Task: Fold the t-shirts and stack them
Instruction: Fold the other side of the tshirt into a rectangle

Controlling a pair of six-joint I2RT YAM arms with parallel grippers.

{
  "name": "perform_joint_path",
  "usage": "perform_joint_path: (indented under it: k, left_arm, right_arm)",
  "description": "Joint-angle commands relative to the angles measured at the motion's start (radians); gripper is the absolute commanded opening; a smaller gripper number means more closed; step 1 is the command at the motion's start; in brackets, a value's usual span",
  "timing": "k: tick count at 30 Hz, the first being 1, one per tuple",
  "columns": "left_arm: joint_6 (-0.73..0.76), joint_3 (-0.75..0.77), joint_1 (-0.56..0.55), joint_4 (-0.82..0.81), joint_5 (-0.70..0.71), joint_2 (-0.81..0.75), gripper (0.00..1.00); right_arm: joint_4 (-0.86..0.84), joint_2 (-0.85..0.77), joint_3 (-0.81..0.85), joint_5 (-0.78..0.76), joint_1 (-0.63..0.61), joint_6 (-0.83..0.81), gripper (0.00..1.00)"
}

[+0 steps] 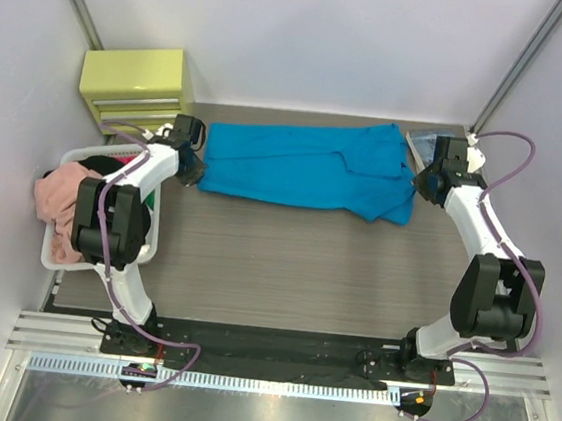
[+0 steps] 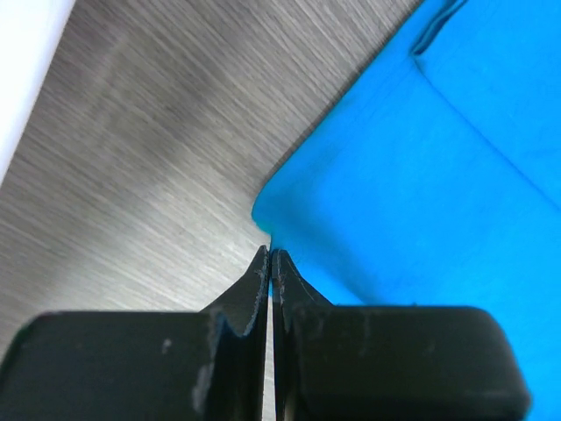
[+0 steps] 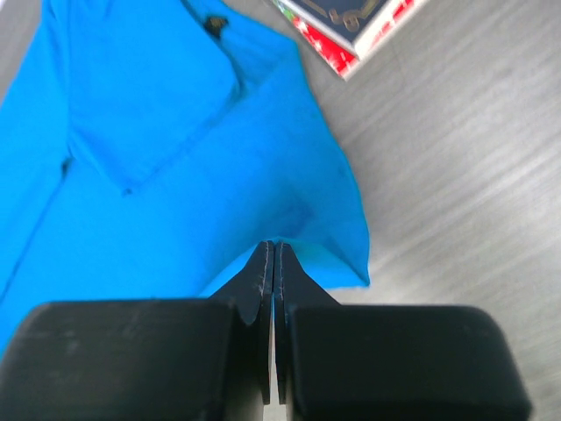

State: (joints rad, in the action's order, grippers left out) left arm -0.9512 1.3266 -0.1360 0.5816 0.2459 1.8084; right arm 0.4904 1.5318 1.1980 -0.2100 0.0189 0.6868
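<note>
Turquoise-blue cloth t-shirt lies spread out on the far side of the grey wood-grain table, between the 2 grippers. The left gripper is fully closed with its tips at the shirt's corner; whether it grips the cloth is unclear. The right gripper is closed, pinching puckered cloth at the opposite end.

The left arm is rising from its base at the lower left of the top view, bending at a dark elbow and reaching toward the upper centre. The left gripper is pointing to the right, its black fingertips pressing flat together with no gap. The right arm is mirroring this from the lower right, leaning toward the upper left. The right gripper is pointing left and downward, its jaws likewise pressing closed.
</note>
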Motion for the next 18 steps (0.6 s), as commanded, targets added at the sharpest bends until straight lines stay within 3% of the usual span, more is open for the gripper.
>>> perform_joint_path:
  k: [1,18]
  left_arm:
    - [-0.011,0.055,0.013,-0.005,0.007,0.026,0.00]
    - [0.029,0.154,0.022,0.003,0.033,0.097,0.00]
  right_arm:
    - [-0.067,0.051,0.095,0.011,0.018,-0.036,0.01]
    - [-0.095,0.238,0.291,0.104,0.041,-0.164,0.01]
